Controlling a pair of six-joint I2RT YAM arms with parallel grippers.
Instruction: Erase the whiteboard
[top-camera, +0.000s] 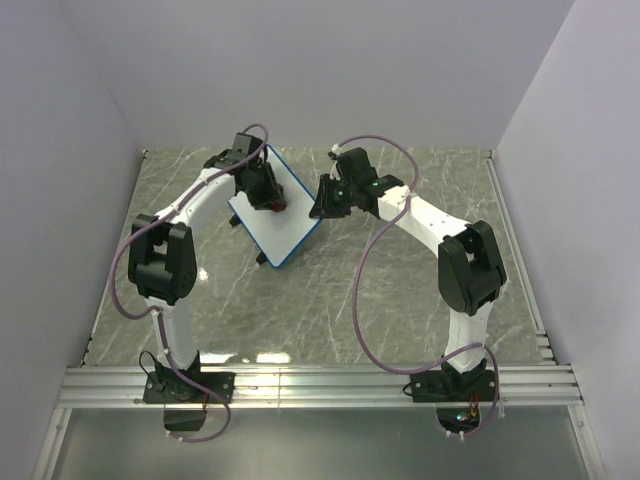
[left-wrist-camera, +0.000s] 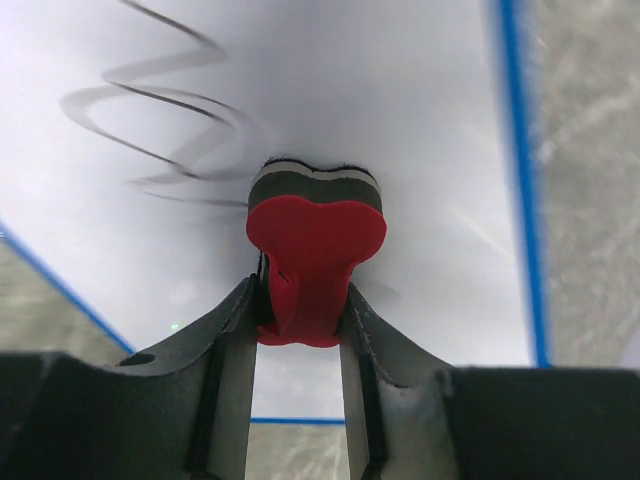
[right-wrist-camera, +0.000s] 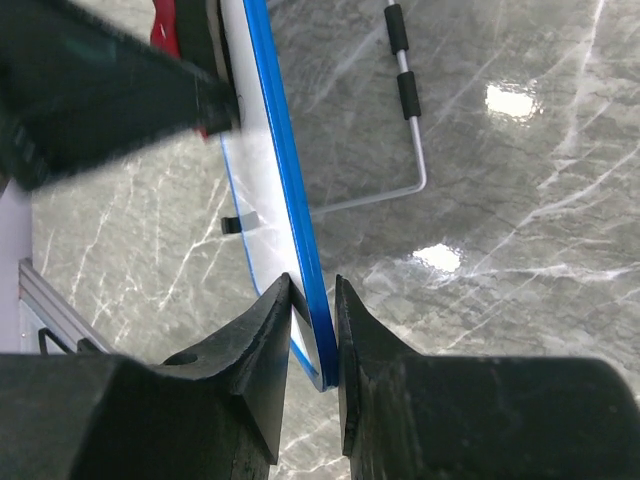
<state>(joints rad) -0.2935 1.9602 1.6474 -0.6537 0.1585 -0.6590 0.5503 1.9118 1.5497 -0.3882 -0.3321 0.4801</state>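
Observation:
The whiteboard (top-camera: 287, 228), white with a blue rim, stands tilted at the table's back middle. My left gripper (top-camera: 262, 188) is shut on the red-and-black eraser (top-camera: 276, 203) and presses it flat against the board face. In the left wrist view the eraser (left-wrist-camera: 315, 232) sits between my fingers, at the gripper (left-wrist-camera: 303, 300), just right of a black scribble (left-wrist-camera: 160, 110) on the board (left-wrist-camera: 400, 100). My right gripper (top-camera: 322, 200) is shut on the board's right edge. The right wrist view shows the blue rim (right-wrist-camera: 283, 165) pinched at the gripper (right-wrist-camera: 312, 300).
The board's wire stand (right-wrist-camera: 408, 130) and a black foot (right-wrist-camera: 231, 226) rest on the grey marble table (top-camera: 400, 290). Grey walls close in the left, back and right. Aluminium rails (top-camera: 320, 385) run along the near edge.

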